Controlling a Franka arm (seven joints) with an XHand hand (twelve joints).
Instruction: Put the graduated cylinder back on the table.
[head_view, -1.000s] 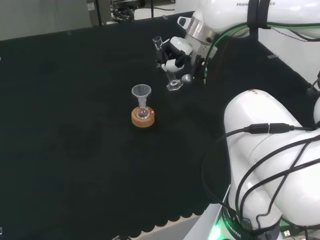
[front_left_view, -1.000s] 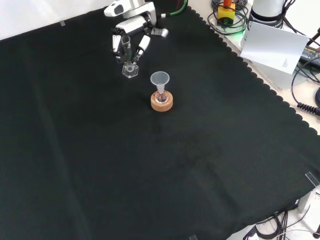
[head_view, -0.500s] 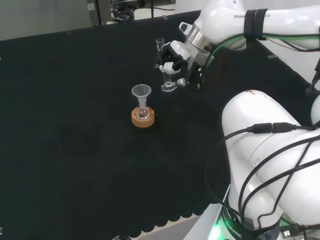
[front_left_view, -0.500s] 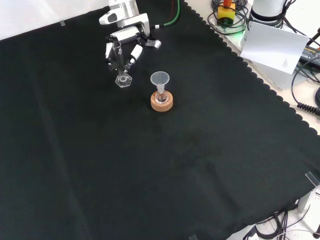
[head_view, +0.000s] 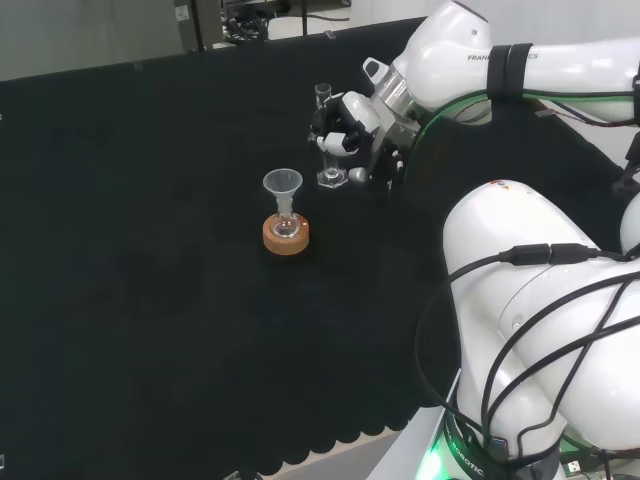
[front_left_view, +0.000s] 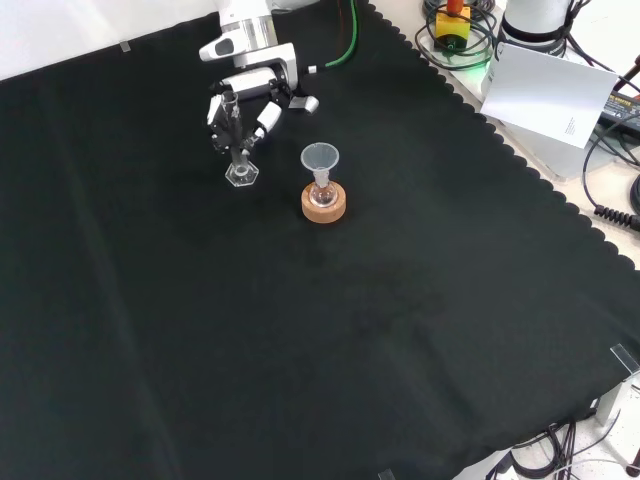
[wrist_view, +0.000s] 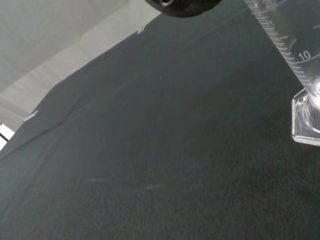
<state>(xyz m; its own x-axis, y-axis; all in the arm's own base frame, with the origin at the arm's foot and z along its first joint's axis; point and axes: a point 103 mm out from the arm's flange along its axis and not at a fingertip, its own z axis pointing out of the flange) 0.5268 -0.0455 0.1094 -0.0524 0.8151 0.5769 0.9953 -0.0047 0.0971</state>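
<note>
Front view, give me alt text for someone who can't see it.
A robot hand grips a clear graduated cylinder upright, its base at or just above the black cloth. To its right, a funnel sits in a small flask on a cork ring.

Hand (head_view: 352, 140) low, fingers apparently curled
</note>
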